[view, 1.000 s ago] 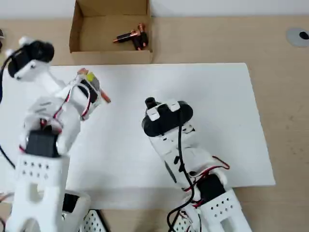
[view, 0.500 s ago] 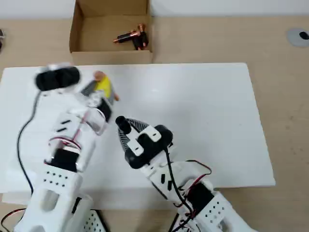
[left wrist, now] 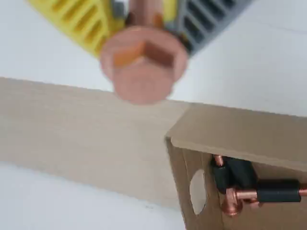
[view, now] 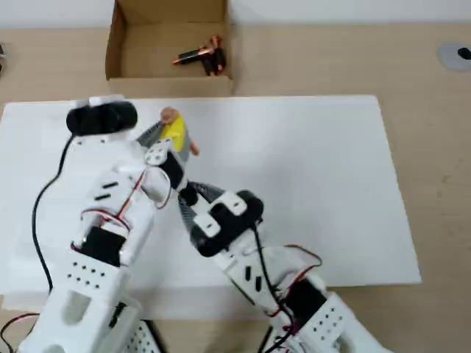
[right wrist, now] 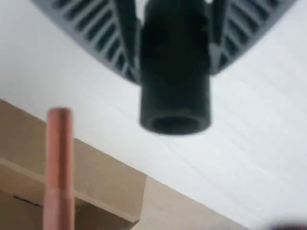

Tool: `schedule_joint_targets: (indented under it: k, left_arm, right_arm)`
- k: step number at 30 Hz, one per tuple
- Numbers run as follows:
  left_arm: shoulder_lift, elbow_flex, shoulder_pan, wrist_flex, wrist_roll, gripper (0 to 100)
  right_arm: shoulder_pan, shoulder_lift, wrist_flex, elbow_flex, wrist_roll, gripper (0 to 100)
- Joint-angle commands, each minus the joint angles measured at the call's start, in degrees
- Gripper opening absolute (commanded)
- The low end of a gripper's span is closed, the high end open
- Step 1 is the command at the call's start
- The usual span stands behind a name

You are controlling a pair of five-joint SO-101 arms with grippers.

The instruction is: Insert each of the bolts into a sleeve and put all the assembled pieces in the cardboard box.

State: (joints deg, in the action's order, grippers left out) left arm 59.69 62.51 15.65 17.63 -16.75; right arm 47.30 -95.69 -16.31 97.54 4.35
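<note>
My left gripper (view: 174, 134), with one yellow and one grey finger, is shut on a copper bolt (view: 179, 131) held above the white mat. The bolt's hex head (left wrist: 144, 64) faces the left wrist camera. My right gripper (view: 190, 198) is shut on a black sleeve (view: 188, 194) just below the bolt's tip. In the right wrist view the sleeve (right wrist: 175, 81) shows its open end, and the bolt shaft (right wrist: 58, 167) stands to one side, apart from it. The cardboard box (view: 118, 51) at the back holds assembled pieces (view: 202, 55), which also lie in its corner (left wrist: 249, 191) in the left wrist view.
A white mat (view: 316, 176) covers the middle of the wooden table. A grey disc (view: 456, 55) lies at the far right edge. The two arms stand close together over the mat's left half.
The left arm has carried the bolt to the right, toward the centre. The right arm has swung left with the sleeve, ending just under the bolt's tip.
</note>
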Motion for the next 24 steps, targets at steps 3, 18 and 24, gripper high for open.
schedule_joint_targets:
  k: [3,18,24]
  left_arm:
    - [3.82,-12.84,0.26,12.4,-0.53,1]
    - [18.42,-11.78,3.96,23.03,-0.62,1]
    - [18.42,-12.22,4.04,26.29,-0.62,1]
  right_arm:
    - [-2.33,-1.1,1.23,-0.13,0.62,1.0]
    - [-4.88,-1.1,1.23,-0.31,0.62,1.0]
    - [-4.88,-1.1,1.14,-0.4,0.62,1.0]
